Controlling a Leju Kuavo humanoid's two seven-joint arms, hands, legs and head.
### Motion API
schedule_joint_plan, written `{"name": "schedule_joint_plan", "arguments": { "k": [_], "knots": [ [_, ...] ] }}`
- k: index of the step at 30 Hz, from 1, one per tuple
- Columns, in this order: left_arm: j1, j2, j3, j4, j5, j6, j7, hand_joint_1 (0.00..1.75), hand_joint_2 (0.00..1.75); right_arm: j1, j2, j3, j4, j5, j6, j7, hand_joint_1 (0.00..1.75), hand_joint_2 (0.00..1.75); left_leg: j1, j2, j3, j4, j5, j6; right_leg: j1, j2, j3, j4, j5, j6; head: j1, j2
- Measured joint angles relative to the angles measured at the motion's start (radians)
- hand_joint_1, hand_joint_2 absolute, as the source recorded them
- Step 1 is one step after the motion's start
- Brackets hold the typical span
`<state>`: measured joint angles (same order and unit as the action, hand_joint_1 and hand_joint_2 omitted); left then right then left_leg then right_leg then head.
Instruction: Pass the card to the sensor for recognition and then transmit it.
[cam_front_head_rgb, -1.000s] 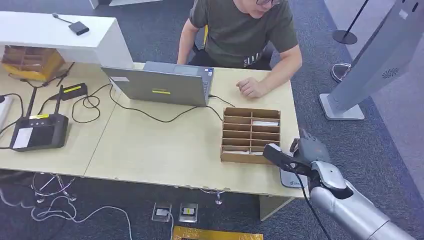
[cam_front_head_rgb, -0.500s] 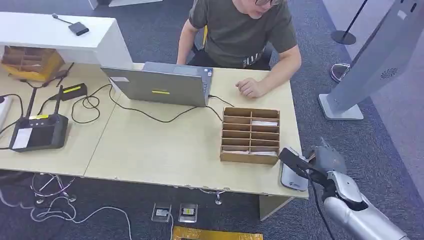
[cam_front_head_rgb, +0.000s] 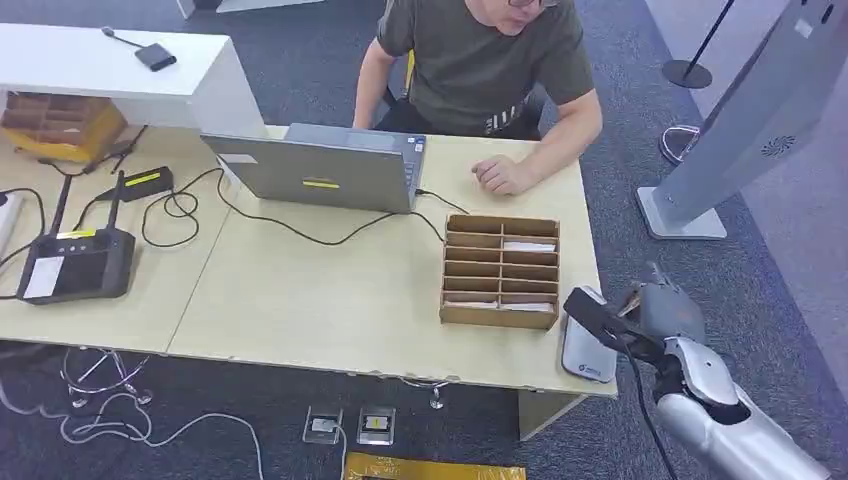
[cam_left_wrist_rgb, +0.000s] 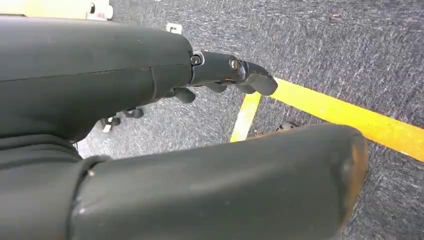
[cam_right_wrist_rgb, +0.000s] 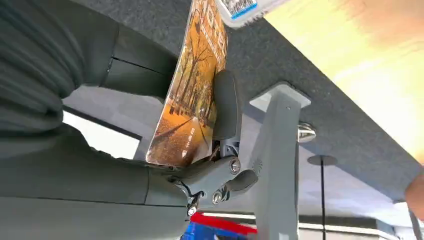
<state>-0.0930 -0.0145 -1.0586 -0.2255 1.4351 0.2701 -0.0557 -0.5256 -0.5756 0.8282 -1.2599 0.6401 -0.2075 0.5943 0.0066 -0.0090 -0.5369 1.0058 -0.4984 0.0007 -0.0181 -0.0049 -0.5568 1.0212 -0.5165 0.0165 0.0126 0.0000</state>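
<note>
A: Running along the table (cam_front_head_rgb: 300, 300) from its left end, what's there?

B: A black box with aerials (cam_front_head_rgb: 75, 262) near the left edge, then a grey laptop (cam_front_head_rgb: 325, 172) at the far edge with a person (cam_front_head_rgb: 490, 60) seated behind it. Next comes a brown tray of slots (cam_front_head_rgb: 500, 270) toward the right end, and a flat grey sensor (cam_front_head_rgb: 585, 345) lies at the near right corner.

A: And the card?

B: The card (cam_right_wrist_rgb: 192, 95) is in the right hand (cam_front_head_rgb: 655, 315), off the table's right edge and close beside the sensor. In the right wrist view it stands pinched on its flat faces, a finger on the printed side, thumb behind, with its far end reaching toward the sensor.

A: How will it handle?

B: I judge it light, thin, fairly stiff and smooth, so it could slip or twist in the pinch. Holding it low, near one end, seems right: that leaves the free end clear to meet the sensor.

A: The left hand?

B: The left hand (cam_left_wrist_rgb: 150, 125) hangs over the carpet, fingers apart and straight, holding nothing.
</note>
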Motion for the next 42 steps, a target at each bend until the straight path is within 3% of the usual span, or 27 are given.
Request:
{"name": "schedule_joint_plan", "arguments": {
  "k": [15, 20, 26, 42],
  "knots": [
    [0.0, 0.0, 0.0, 0.0, 0.008, -0.005, -0.003, 0.0, 0.0, -0.069, -0.082, -0.176, -0.334, 0.093, 0.127, 0.085, 1.75, 1.75, 0.0, 0.0, 0.0, 0.0, 0.0, 0.0, 0.0, 0.0, 0.0, 0.0, 0.0, 0.0, 0.0, 0.0],
    [0.0, 0.001, 0.0, 0.0, 0.007, -0.006, -0.003, 0.0, 0.0, -0.091, -0.116, -0.218, -0.432, 0.111, 0.184, 0.087, 1.75, 1.75, 0.0, 0.0, 0.0, 0.0, 0.0, 0.0, 0.0, 0.0, 0.0, 0.0, 0.0, 0.0, 0.0, 0.0],
    [-0.001, -0.003, 0.0, 0.0, 0.023, 0.006, -0.003, 0.0, 0.0, -0.15, -0.112, -0.204, -0.49, 0.135, 0.24, 0.085, 1.75, 1.75, 0.0, 0.0, 0.0, 0.0, 0.0, 0.0, 0.0, 0.0, 0.0, 0.0, 0.0, 0.0, 0.0, 0.0],
    [-0.002, -0.014, 0.0, 0.0, 0.04, 0.027, -0.003, 0.0, 0.0, -0.234, -0.068, -0.122, -0.494, 0.146, 0.249, 0.082, 1.75, 1.75, 0.0, -0.001, -0.001, 0.0, 0.0, 0.0, 0.0, -0.001, 0.0, 0.0, 0.0, 0.0, 0.0, 0.0]
  ]
}}
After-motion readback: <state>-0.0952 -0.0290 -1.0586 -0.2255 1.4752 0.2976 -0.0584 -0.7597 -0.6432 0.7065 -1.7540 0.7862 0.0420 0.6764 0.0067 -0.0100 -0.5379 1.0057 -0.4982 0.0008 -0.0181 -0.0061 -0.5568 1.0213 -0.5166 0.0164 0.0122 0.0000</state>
